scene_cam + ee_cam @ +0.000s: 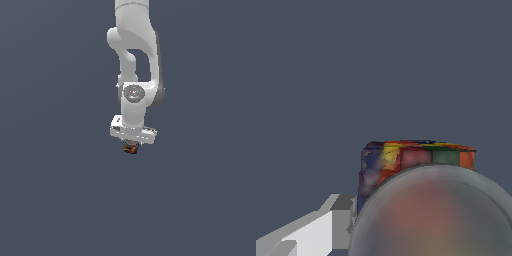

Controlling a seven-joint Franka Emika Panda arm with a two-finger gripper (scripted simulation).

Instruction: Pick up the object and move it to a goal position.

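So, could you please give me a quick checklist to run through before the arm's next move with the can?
1. Can sits right under the gripper: ok.
2. Can is in the wrist view, close up: ok.
3. Firm grip on both sides: cannot tell; only one finger shows, beside the can.
4. Can lifted off the ground: cannot tell; no surface edge or shadow shows.
5. Goal position in sight: not ok; no marker in either view.
6. Space around the arm: ok; nothing else in view.

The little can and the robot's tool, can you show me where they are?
can (406,160): wrist view, on its colourful side wall.
tool (132,146): exterior view, between the fingertips, just under the white crossbar.
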